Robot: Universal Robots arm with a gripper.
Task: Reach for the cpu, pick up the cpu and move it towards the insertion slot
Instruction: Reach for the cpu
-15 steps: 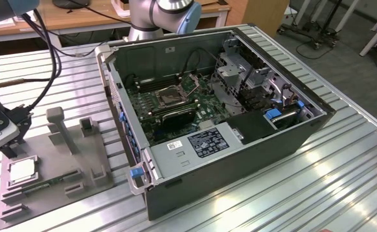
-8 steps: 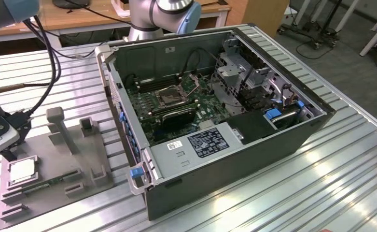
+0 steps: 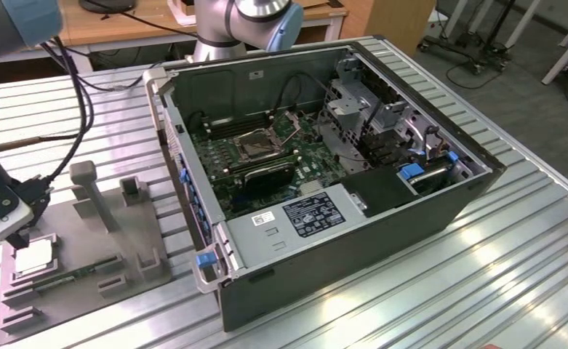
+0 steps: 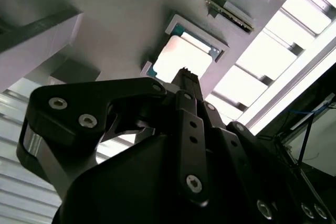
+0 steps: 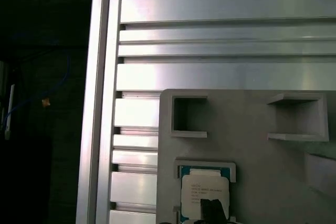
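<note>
Hand (image 3: 19, 238) is held low over the cpu (image 3: 33, 256); whether it is open or closed cannot be told. The cpu is laid flat, silvery face up, in a square recess of the grey tray (image 3: 153, 240) on the ribbed metal tabletop (image 3: 516, 240), well apart from the insertion slot (image 3: 261, 145) inside the opened computer case (image 3: 254, 83).

I watch the exterior view from high up, angled down across the ribbed aluminium table (image 3: 516, 240). The open black computer case (image 3: 361, 247) sits central and the flat grey plastic tray (image 3: 138, 233) at the exterior view's left. The second wrist view peers close past the black tool (image 4: 185, 77) at that tray. The first wrist view faces straight down, close. Both wrist views share the small silvery square cpu (image 4: 184, 59) (image 5: 205, 190).
</note>
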